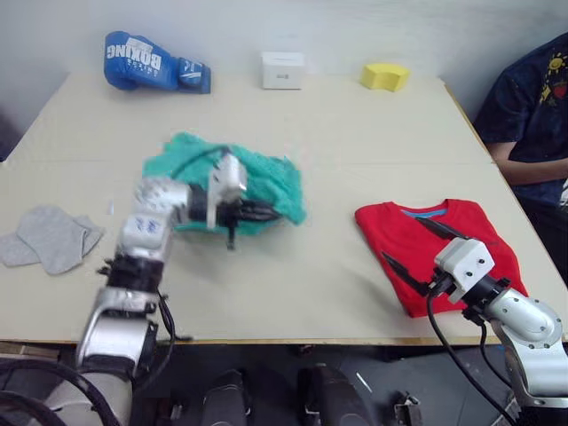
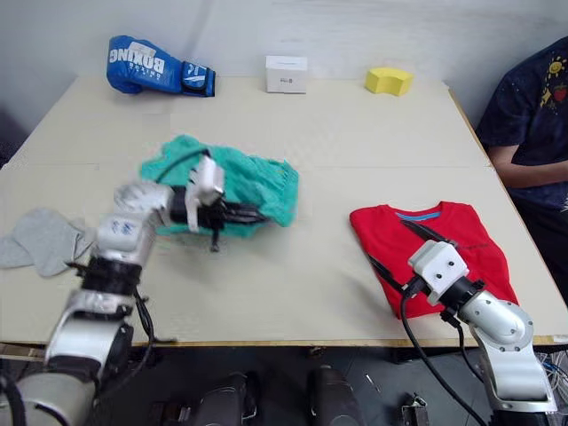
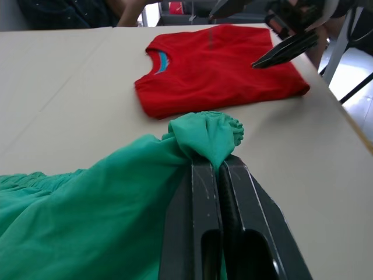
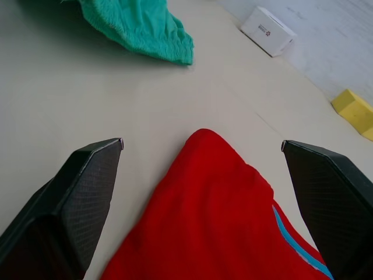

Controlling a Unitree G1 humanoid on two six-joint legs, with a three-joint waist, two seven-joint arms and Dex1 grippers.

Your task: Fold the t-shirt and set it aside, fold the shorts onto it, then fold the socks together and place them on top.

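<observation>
Left wrist view: the left gripper (image 3: 218, 166) pinches a bunched fold of the shorts (image 3: 87, 204) between its 2 closed fingers. That small bite could slip and spoil the fold. The shorts lie mid-table, the folded t-shirt (image 1: 439, 248) to the right, the socks (image 1: 49, 238) at the left edge. The right gripper (image 1: 417, 248) hovers spread wide over the t-shirt, holding nothing.

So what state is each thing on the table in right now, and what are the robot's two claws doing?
t-shirt: folded, lying flat.
shorts: crumpled, one edge pinched.
socks: loose, unfolded, overlapping.
left gripper: shut on the shorts.
right gripper: open above the t-shirt.
boxing glove: lying on its side.
white box: closed.
</observation>
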